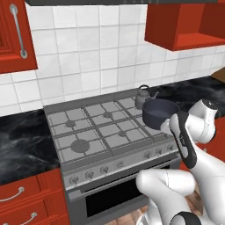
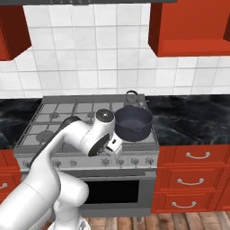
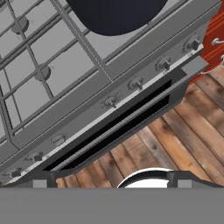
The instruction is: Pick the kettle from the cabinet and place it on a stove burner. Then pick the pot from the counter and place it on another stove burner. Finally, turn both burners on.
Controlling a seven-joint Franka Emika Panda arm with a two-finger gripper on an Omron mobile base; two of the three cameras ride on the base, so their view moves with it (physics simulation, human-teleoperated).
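Spread, empty fingers (image 3: 111,183) hover above the stove's front edge, over its knob row (image 3: 136,82). Ahead of them the pot (image 2: 133,123) sits on the front right burner, the kettle (image 1: 143,96) on the rear right burner behind it.

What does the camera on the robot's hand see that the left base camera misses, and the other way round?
The hand view shows far more plainly the brown wooden plank floor below the oven front.

Only the left base view shows the small grey metal kettle on a back burner, the white tiled wall, the glossy red wall cabinet and the glossy black marble counter.

Both show the grey gas stove with its row of knobs, and the wide dark blue-grey pot sitting on a front burner.
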